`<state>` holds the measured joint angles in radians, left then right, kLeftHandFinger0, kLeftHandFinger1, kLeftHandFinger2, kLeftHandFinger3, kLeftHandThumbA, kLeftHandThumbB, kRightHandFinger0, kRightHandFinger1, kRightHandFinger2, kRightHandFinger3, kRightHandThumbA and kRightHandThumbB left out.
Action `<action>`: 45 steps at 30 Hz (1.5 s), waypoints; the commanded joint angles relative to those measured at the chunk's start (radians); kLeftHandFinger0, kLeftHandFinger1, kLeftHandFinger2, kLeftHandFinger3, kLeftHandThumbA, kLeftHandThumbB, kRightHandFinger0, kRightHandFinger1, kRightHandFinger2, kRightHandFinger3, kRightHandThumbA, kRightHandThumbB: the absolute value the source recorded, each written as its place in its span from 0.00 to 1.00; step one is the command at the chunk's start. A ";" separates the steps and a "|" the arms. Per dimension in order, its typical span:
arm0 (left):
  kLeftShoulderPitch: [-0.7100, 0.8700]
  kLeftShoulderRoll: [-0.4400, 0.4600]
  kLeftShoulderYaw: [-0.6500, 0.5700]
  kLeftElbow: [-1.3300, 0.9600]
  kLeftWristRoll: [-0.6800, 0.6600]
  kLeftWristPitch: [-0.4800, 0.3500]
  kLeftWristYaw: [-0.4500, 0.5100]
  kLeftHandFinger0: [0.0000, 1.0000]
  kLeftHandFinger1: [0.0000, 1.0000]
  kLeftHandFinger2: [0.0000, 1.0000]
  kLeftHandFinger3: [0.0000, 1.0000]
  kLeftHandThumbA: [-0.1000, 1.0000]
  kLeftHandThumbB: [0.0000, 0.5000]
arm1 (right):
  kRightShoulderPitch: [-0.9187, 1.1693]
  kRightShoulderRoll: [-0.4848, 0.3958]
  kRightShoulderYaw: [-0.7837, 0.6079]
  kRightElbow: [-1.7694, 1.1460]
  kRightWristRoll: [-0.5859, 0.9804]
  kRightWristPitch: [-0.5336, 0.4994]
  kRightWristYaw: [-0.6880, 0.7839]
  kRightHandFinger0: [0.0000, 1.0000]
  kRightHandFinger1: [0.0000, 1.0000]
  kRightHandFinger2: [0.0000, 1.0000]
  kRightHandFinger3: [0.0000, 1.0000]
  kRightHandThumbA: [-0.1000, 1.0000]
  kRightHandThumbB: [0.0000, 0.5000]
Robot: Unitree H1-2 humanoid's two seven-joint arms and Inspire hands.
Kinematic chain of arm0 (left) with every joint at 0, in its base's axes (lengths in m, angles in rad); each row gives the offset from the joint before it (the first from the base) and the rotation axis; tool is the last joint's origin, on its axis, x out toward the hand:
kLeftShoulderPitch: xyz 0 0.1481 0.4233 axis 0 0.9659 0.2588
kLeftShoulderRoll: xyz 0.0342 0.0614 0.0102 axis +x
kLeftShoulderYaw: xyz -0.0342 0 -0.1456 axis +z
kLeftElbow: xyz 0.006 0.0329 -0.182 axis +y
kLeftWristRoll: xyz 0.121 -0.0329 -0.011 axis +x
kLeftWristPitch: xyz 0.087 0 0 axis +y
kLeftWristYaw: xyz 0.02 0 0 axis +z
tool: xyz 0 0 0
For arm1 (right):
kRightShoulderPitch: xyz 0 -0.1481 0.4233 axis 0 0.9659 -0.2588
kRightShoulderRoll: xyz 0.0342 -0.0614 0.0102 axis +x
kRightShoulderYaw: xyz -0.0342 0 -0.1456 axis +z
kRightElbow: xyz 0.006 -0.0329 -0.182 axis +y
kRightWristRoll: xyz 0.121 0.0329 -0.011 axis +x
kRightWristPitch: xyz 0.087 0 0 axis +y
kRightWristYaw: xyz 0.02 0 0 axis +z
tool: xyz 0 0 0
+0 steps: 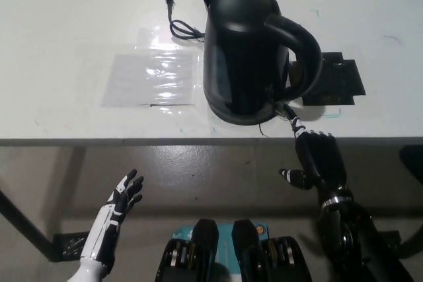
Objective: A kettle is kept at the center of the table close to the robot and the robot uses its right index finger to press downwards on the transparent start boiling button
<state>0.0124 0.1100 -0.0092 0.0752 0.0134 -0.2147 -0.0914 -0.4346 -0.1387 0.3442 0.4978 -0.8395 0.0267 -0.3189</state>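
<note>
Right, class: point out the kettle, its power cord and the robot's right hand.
kettle [244, 51]: head view, on its black body.
power cord [185, 30]: head view, on the coiled part.
right hand [318, 156]: head view, on the back of the hand.
</note>
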 commanded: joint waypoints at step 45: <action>-0.020 0.021 -0.002 -0.016 0.000 -0.021 -0.006 1.00 1.00 1.00 1.00 1.00 0.37 | 0.455 -0.057 -0.210 -0.652 0.605 -0.452 0.045 0.75 0.80 1.00 1.00 1.00 0.55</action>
<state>0.0026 0.1220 -0.0099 0.0762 0.0135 -0.2138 -0.0916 0.0030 -0.1885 0.1837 -0.2114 -0.5078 -0.2513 -0.2895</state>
